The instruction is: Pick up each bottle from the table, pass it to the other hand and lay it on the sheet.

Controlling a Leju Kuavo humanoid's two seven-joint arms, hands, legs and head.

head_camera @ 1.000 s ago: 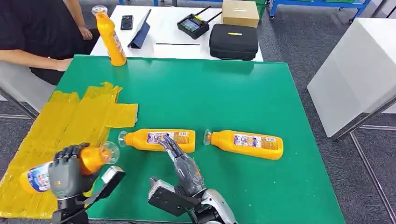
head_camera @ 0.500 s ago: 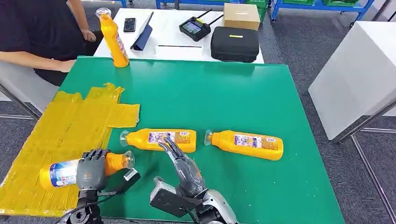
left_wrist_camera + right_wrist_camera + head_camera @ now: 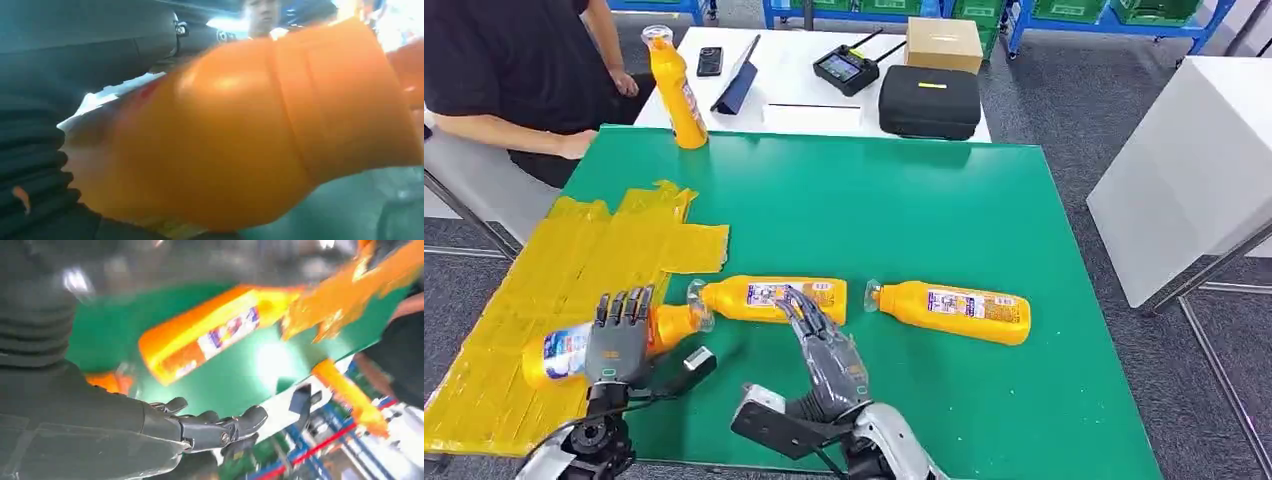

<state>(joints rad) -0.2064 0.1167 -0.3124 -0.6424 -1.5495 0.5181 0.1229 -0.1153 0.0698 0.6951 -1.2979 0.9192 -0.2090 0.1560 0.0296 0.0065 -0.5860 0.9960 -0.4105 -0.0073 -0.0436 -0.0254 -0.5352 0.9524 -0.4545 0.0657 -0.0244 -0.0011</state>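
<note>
Head view: left robot hand (image 3: pixel 617 335) is letting go of a bottle (image 3: pixel 574 348) lying over the yellow sheet (image 3: pixel 544 270), lower left; judged placing step, release under way. Right robot hand (image 3: pixel 824 350) is hovering empty, fingers extended, over the green surface (image 3: pixel 904 210).

Left wrist view: bottle is filling the frame.

Right wrist view: fingers (image 3: pixel 220 430) are apart, holding nothing.

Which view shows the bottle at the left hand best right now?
The head view: the bottle lies partly over the yellow sheet, let go by the left hand. The left wrist view shows a blurred orange close-up of its body. In the right wrist view I cannot tell it apart.
</note>
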